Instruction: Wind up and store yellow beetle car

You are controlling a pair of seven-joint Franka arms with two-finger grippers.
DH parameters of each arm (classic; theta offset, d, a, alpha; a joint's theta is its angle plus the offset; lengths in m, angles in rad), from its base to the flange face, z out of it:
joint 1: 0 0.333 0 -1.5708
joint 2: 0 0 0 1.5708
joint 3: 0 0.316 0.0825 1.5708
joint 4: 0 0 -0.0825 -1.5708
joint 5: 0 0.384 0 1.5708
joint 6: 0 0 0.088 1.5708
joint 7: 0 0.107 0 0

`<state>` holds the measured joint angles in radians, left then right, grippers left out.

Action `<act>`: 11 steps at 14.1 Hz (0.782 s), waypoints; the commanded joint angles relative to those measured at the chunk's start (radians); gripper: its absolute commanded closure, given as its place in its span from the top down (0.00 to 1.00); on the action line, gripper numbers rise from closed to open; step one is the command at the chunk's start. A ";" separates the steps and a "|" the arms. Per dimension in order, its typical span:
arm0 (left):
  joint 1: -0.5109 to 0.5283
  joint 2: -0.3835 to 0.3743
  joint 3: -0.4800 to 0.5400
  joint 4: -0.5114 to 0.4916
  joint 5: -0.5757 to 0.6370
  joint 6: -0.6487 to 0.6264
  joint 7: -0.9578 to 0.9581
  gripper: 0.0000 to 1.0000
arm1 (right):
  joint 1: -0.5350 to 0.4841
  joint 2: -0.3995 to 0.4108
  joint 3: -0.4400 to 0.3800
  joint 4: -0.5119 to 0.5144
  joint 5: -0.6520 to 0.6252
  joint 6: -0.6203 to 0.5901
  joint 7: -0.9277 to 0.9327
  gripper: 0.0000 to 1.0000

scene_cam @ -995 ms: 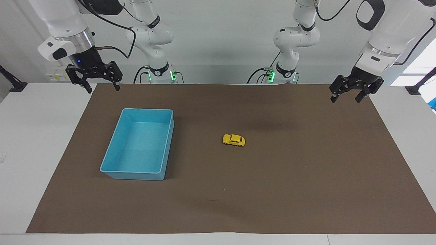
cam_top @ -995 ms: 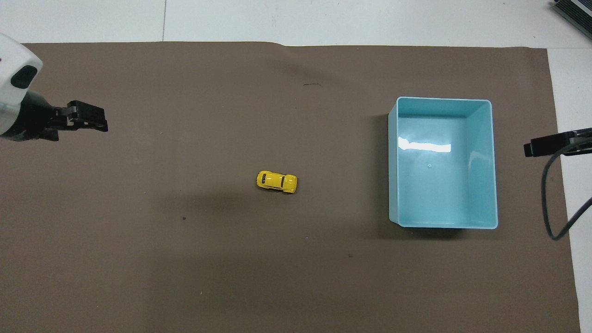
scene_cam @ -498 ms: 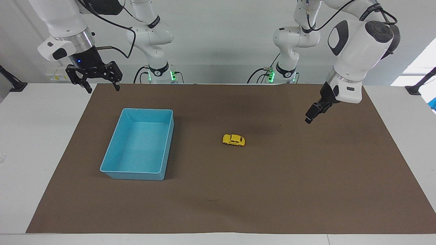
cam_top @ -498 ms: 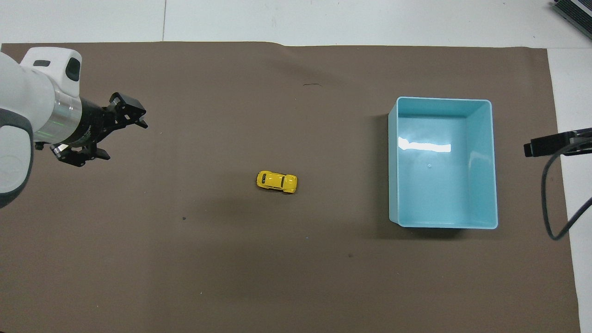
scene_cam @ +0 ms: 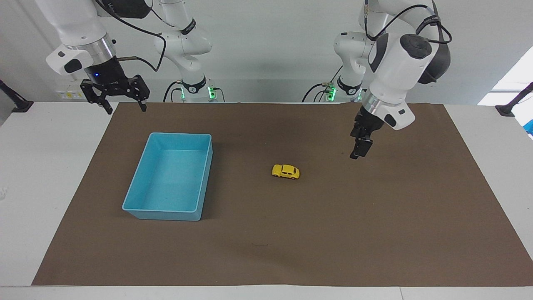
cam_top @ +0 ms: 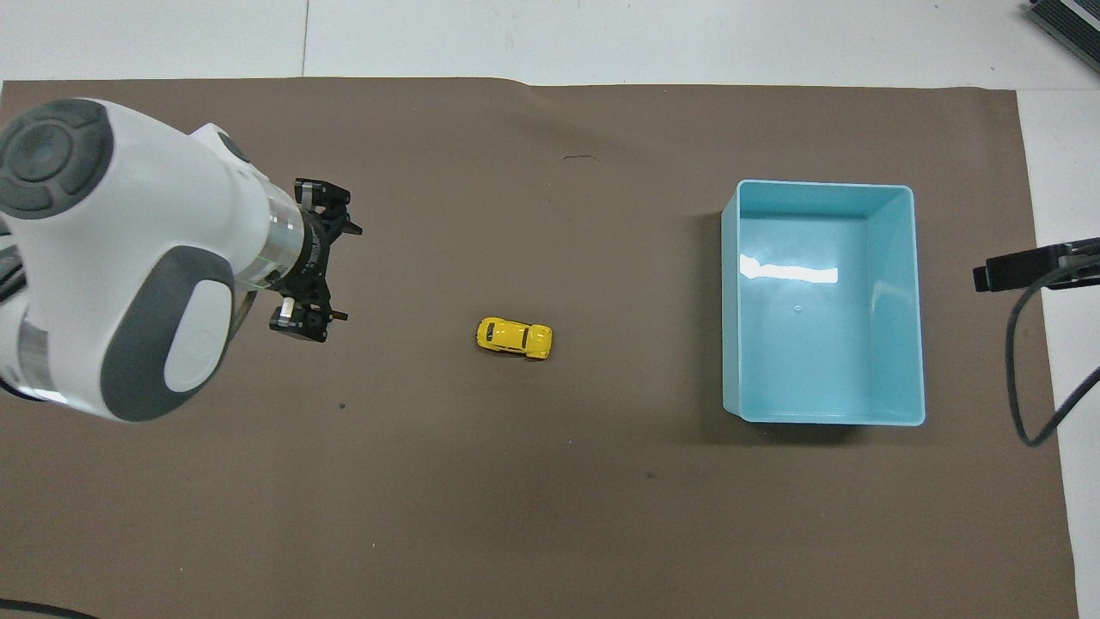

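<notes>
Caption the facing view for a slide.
Open left gripper hangs over brown mat beside tiny yellow beetle toy car; empty blue plastic bin waits.

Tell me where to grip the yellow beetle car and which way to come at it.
Grip the yellow beetle car across its two long sides at mid-body, coming straight down from above. It sits upright on its wheels on the brown mat with open space all round, and its rounded roof gives no hold. The open left gripper, over the mat toward its own end, is likely the better placed.
</notes>
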<state>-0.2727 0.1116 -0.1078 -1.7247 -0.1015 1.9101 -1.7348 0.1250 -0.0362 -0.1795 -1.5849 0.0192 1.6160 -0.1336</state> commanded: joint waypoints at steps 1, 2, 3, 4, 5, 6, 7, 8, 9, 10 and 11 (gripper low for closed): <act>-0.075 0.037 0.019 -0.016 0.006 0.029 -0.144 1.00 | -0.001 0.006 0.003 0.011 -0.002 -0.008 0.022 1.00; -0.121 0.075 0.020 -0.012 0.034 0.041 -0.217 1.00 | -0.001 0.006 0.003 0.013 -0.002 -0.008 0.022 1.00; -0.155 0.101 0.019 -0.013 0.058 0.082 -0.283 1.00 | -0.001 0.006 0.003 0.013 -0.002 -0.008 0.022 1.00; -0.169 0.114 0.019 -0.015 0.059 0.111 -0.330 1.00 | -0.001 0.006 0.002 0.011 -0.002 -0.008 0.022 1.00; -0.187 0.134 0.019 -0.015 0.060 0.122 -0.342 1.00 | -0.001 0.006 0.003 0.011 -0.002 -0.008 0.022 1.00; -0.215 0.154 0.020 -0.015 0.063 0.136 -0.360 1.00 | -0.001 0.006 0.003 0.011 -0.002 -0.008 0.022 1.00; -0.226 0.178 0.020 -0.016 0.065 0.173 -0.386 1.00 | -0.001 0.006 0.003 0.013 -0.002 -0.008 0.022 1.00; -0.235 0.189 0.020 -0.015 0.065 0.199 -0.393 1.00 | -0.001 0.006 0.003 0.013 -0.002 -0.008 0.022 1.00; -0.244 0.209 0.019 -0.015 0.066 0.219 -0.391 1.00 | -0.001 0.006 0.003 0.013 -0.002 -0.008 0.022 1.00; -0.247 0.217 0.019 -0.016 0.066 0.233 -0.390 1.00 | -0.001 0.006 0.003 0.013 -0.002 -0.008 0.022 1.00; -0.261 0.233 0.019 -0.016 0.068 0.236 -0.382 1.00 | -0.001 0.006 0.003 0.011 -0.002 -0.008 0.022 1.00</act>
<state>-0.5033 0.3240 -0.1051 -1.7356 -0.0550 2.1158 -2.1046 0.1250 -0.0362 -0.1795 -1.5849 0.0192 1.6160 -0.1336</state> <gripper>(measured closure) 0.000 0.000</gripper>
